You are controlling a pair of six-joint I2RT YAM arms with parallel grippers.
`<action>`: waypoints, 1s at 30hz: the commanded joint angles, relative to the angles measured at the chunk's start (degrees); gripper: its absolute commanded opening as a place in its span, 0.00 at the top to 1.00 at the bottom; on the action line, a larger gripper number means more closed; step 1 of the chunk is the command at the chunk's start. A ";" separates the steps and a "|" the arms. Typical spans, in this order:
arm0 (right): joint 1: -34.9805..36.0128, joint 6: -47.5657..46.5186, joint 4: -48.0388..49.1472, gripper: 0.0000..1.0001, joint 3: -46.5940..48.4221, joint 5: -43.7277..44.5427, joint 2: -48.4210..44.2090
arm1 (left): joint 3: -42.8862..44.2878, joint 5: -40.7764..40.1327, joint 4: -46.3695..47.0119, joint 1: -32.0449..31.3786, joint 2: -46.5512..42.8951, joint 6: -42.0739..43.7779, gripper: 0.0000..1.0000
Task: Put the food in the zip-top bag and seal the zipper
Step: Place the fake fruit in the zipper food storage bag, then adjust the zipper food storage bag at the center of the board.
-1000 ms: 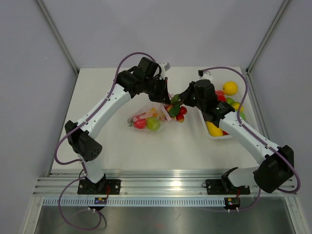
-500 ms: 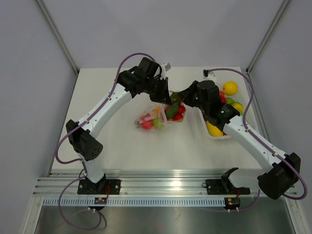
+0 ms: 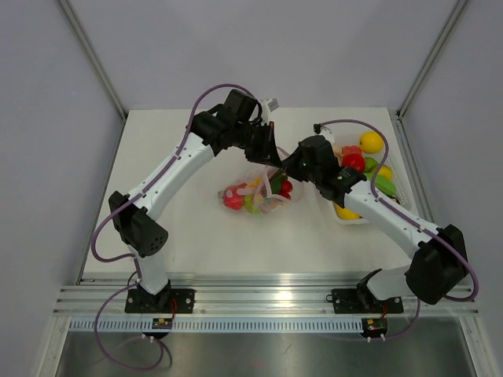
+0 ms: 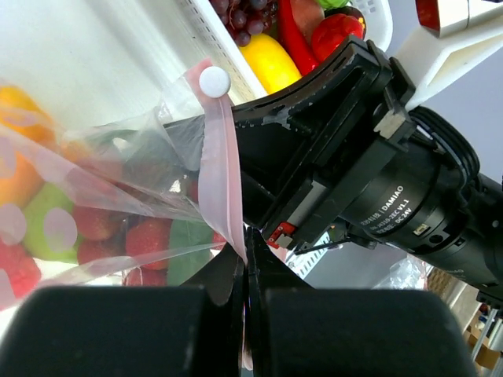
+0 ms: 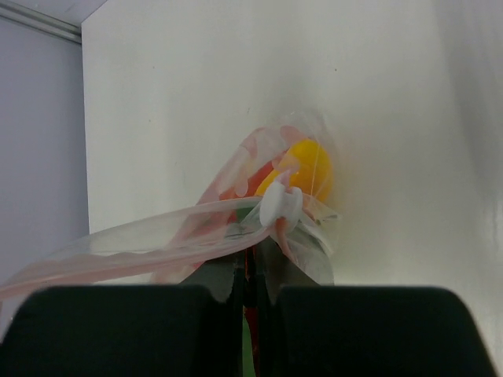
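R arm sits further left than a sec ago, so my right gripper (image 3: 285, 170) is just beside my left gripper (image 3: 270, 155). The zip-top bag (image 3: 253, 195) is bunched under both. Left jaws are clenched on the zipper (image 4: 219, 181). Right jaws pinch the bag mouth below the white slider (image 5: 279, 203), prob on the strip. Food (image 3: 233, 196) is in the bag on the table (image 3: 196, 236), w/ more in the tray (image 3: 346, 221).
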 commanded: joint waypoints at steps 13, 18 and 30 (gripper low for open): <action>4.35 -14.96 -12.24 0.42 10.61 -2.78 -7.79 | 1.09 4.33 5.74 3.54 -2.12 -0.91 1.00; 4.35 -15.67 -15.83 0.43 10.26 0.21 -12.28 | 0.28 4.33 5.83 4.34 -3.00 -0.74 1.00; 3.12 -12.59 -18.31 0.38 3.50 9.27 -14.84 | -0.59 4.24 5.92 4.42 -4.14 -0.47 1.00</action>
